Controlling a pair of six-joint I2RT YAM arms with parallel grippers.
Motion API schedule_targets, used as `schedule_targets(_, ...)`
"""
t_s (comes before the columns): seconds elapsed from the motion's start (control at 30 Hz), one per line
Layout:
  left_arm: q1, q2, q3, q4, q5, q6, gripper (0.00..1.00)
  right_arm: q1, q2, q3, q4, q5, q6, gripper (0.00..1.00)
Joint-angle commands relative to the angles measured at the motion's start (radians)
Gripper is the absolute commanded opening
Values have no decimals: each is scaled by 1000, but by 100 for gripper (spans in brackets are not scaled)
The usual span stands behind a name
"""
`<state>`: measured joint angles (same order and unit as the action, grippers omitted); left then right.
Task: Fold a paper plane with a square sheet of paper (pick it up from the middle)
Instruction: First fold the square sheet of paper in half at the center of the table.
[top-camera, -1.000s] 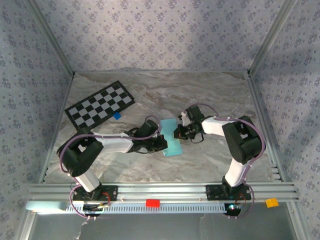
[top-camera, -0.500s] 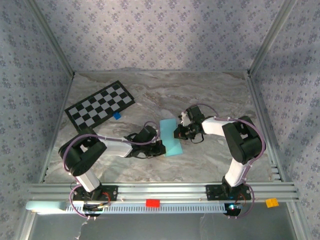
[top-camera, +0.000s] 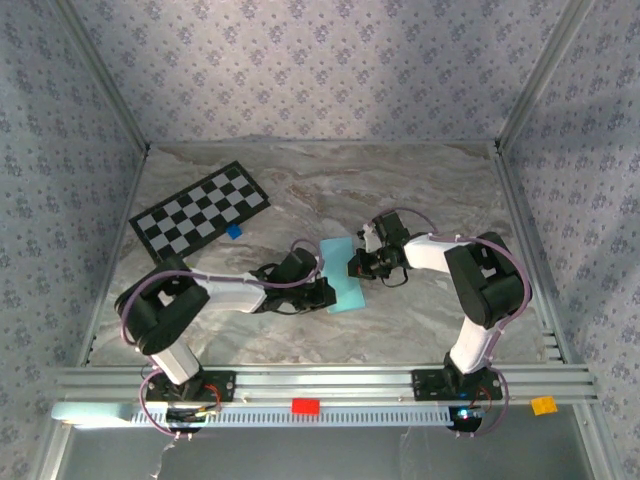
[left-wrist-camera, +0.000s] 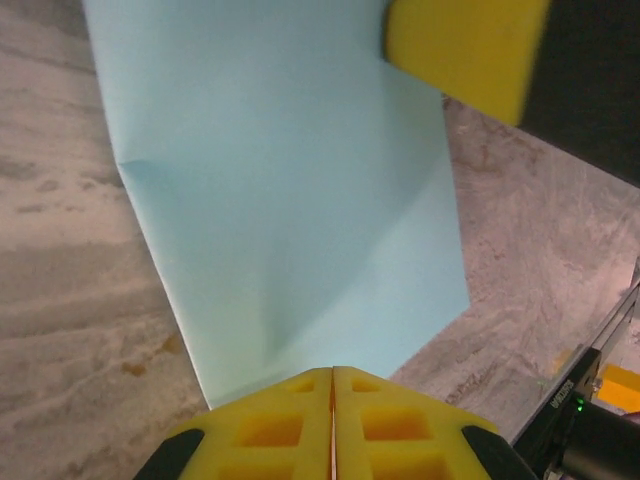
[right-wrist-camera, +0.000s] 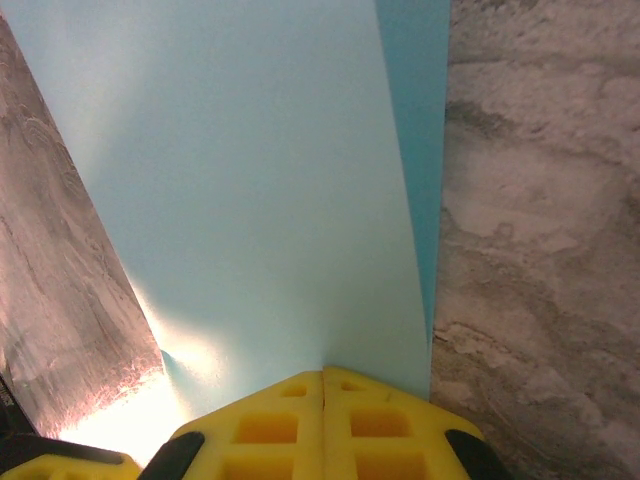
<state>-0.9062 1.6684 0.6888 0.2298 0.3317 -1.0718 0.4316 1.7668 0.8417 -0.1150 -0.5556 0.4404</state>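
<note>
The square sheet of paper (top-camera: 340, 275) lies folded into a light blue strip on the marble table, between my two grippers. My left gripper (top-camera: 324, 293) is shut, its yellow tips (left-wrist-camera: 332, 372) touching the paper (left-wrist-camera: 290, 200) at its near left edge. From the other side my right gripper (top-camera: 356, 266) is shut too, tips (right-wrist-camera: 323, 375) resting on the folded paper (right-wrist-camera: 250, 200), where a darker lower layer shows along the right. Whether either gripper pinches the paper I cannot tell. The right gripper's yellow finger (left-wrist-camera: 465, 50) shows at the paper's far side.
A black-and-white checkerboard card (top-camera: 200, 208) lies at the back left with a small dark-blue block (top-camera: 234, 231) beside it. The aluminium rail (top-camera: 320, 382) runs along the near edge, carrying a red block (top-camera: 305, 405) and an orange block (top-camera: 543, 405).
The left gripper has shifted slightly along the paper's left edge toward the near end. The right gripper and the paper have stayed in place.
</note>
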Motion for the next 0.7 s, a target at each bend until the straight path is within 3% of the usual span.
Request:
schedule_targets(0.0,-14,31,-33,30,18,-31,8,-17,68,-72,-146,213,0,0)
schedule_targets(0.33,-50,-50,-62,-173,-1,64,7,-27,74,-75,-141,214,-5,0)
schedule_targets(0.67,-56,-145,-41,-165,-34,74,7,-30,69,-76,-141,197,-11,0)
